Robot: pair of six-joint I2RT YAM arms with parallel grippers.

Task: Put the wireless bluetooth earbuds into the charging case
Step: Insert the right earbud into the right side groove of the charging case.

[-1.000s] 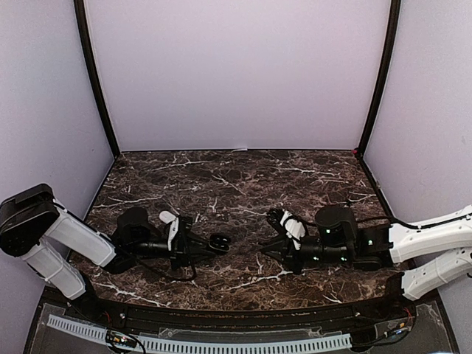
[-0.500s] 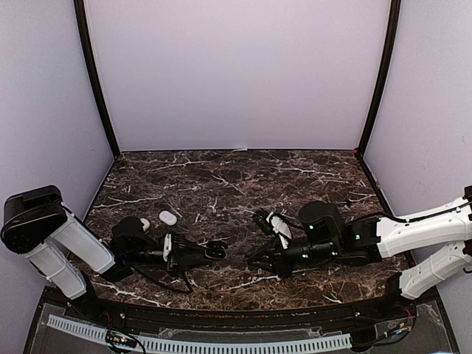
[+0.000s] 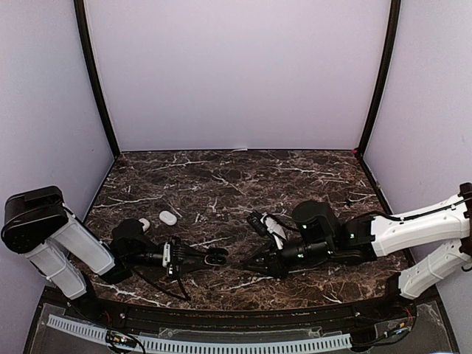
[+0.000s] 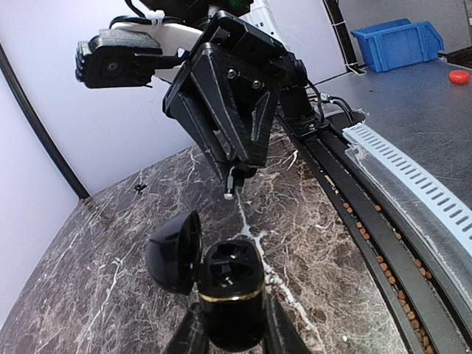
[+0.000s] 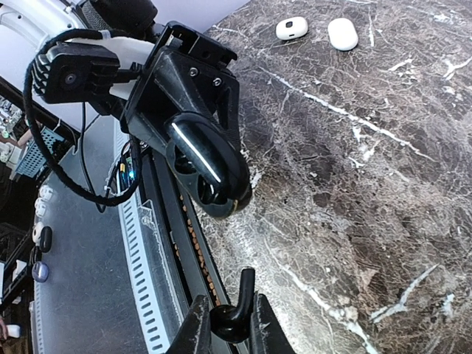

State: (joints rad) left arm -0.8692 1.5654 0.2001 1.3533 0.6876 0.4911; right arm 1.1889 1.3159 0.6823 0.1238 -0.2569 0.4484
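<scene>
My left gripper (image 4: 230, 328) is shut on the body of a black charging case (image 4: 230, 291) with a gold band. Its lid (image 4: 171, 252) hangs open to the left and both sockets look empty. My right gripper (image 5: 225, 324) is shut on a small black earbud (image 5: 237, 310) whose stem points out past the fingers. In the top view the case (image 3: 216, 257) and the right gripper (image 3: 241, 261) face each other a short gap apart, low over the table's front. The left wrist view has the right gripper (image 4: 234, 177) just above and beyond the open case.
Two white pebble-like pieces lie on the marble (image 3: 221, 184) behind the left arm: a larger one (image 3: 168, 217) and a smaller one (image 3: 144, 223), also in the right wrist view (image 5: 291, 28) (image 5: 342, 33). A black rail and a white slotted strip (image 3: 221, 344) run along the near edge.
The right arm has reached left, bringing the earbud toward the case. The left gripper has moved slightly nearer the front edge with the case, uncovering the smaller white piece behind it.
</scene>
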